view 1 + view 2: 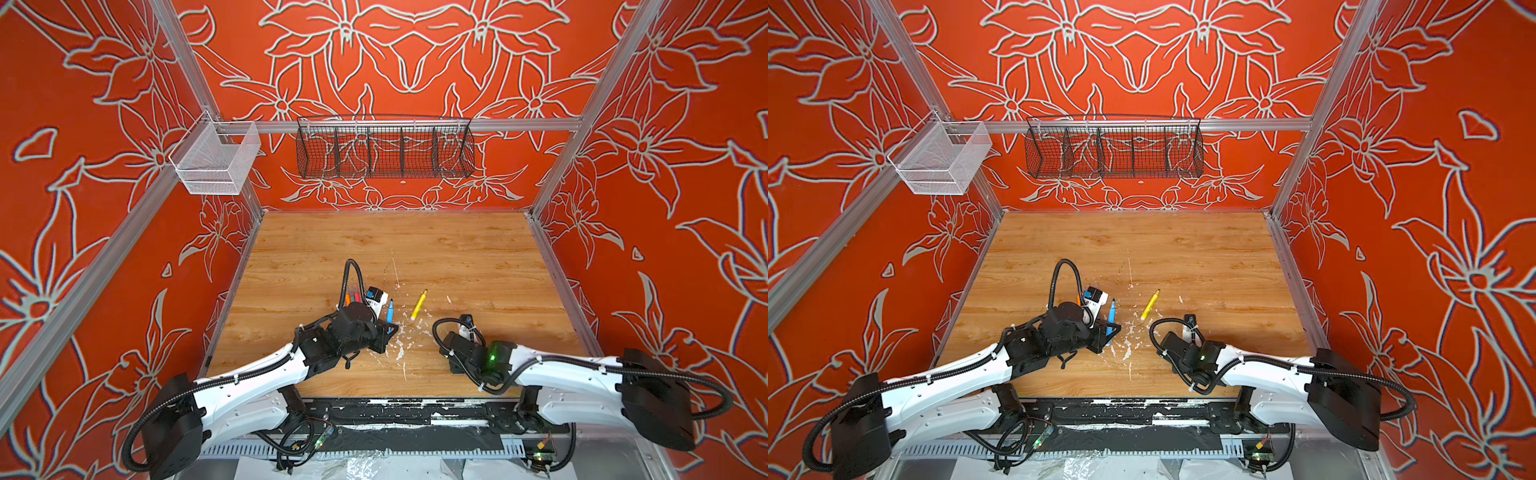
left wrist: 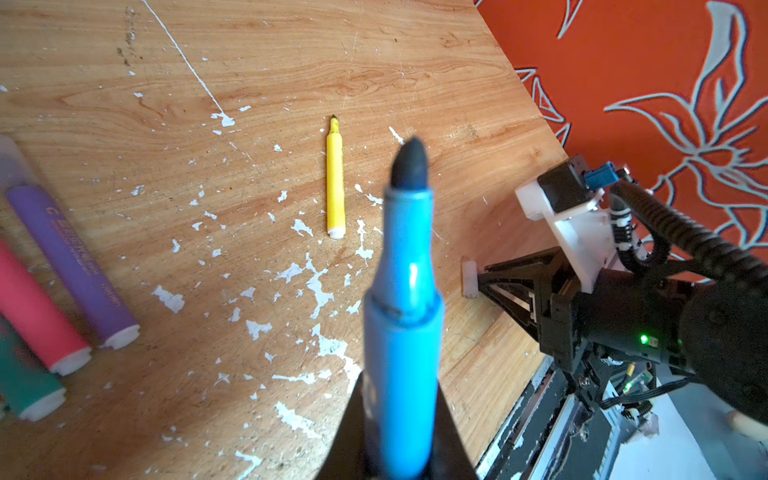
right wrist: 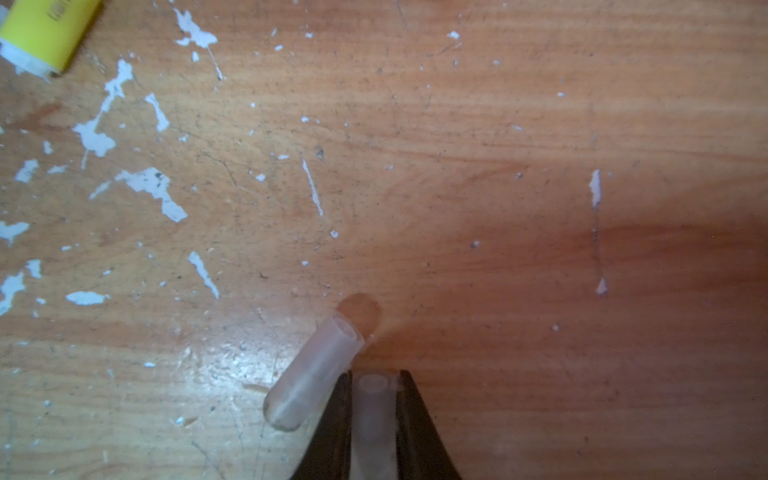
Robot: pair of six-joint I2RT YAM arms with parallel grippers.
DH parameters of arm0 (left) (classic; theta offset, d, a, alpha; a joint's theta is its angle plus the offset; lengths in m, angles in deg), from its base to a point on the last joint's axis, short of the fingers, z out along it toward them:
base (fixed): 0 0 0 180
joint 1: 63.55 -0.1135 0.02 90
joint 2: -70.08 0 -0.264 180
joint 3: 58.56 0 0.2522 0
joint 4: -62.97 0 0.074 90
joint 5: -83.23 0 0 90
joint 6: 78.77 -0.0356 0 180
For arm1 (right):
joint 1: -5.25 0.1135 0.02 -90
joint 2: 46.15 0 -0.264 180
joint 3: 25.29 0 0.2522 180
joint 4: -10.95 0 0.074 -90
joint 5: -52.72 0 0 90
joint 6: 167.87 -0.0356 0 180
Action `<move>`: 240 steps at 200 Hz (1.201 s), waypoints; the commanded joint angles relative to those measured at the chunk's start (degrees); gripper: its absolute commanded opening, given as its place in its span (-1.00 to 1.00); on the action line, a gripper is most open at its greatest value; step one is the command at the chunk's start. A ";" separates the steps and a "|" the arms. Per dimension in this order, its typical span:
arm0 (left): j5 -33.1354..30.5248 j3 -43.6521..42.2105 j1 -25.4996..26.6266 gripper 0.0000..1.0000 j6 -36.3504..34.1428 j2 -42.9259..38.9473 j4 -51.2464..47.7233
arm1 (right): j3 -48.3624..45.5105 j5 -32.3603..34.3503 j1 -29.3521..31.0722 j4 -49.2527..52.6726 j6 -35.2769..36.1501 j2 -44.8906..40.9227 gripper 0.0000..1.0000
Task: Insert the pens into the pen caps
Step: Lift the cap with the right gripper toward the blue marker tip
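Left gripper (image 2: 399,415) clamped on blue pen (image 2: 405,291), tip bare. Right gripper (image 3: 376,374) pinched on clear cap (image 3: 374,419); second cap (image 3: 311,374) laid just beside on table (image 3: 540,124). Yellow pen (image 2: 335,183) left uncapped. No insertion made; at least two pens judged outstanding.

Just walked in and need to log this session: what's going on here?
The left pincer holds a blue pen, its dark tip bare. The right pincer, down at the table, is closed on a clear cap; a second cap lies just beside it. A yellow pen lies uncapped on the table. Pen and cap are not yet joined.
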 commanded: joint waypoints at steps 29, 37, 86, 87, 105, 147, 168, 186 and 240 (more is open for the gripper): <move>1.90 -0.37 -0.29 -1.00 1.14 -0.69 1.27 | -2.70 0.64 0.37 3.09 -2.07 -2.35 -0.68; 2.43 -0.55 -0.26 -1.00 1.20 -0.69 1.56 | -2.72 1.04 0.37 3.37 -2.08 -3.42 -0.68; 5.76 -1.23 -0.04 -1.00 1.68 -0.72 3.24 | 0.50 6.41 0.37 9.89 -0.88 -13.29 -0.70; 5.85 -1.28 -0.02 -1.00 1.72 -0.71 3.38 | 0.65 6.48 0.37 9.99 -0.82 -13.49 -0.70; 7.91 -2.56 0.46 -1.00 2.26 -0.69 6.02 | 2.76 8.60 0.37 9.90 0.80 -16.86 -0.73; 9.83 -3.27 2.84 -1.00 3.16 0.15 9.91 | 5.47 8.18 0.37 -1.10 6.29 -23.96 -0.78; 11.44 -3.49 3.98 -1.00 3.43 1.11 12.60 | 6.24 6.54 0.37 -8.54 9.49 -25.82 -0.80; 12.26 -3.41 4.89 -1.00 3.53 2.31 14.16 | 5.70 4.97 0.37 -15.09 10.82 -26.18 -0.82; 12.71 -2.75 7.18 -1.00 3.91 4.97 17.19 | 2.96 0.96 0.37 -31.80 10.43 -25.66 -0.89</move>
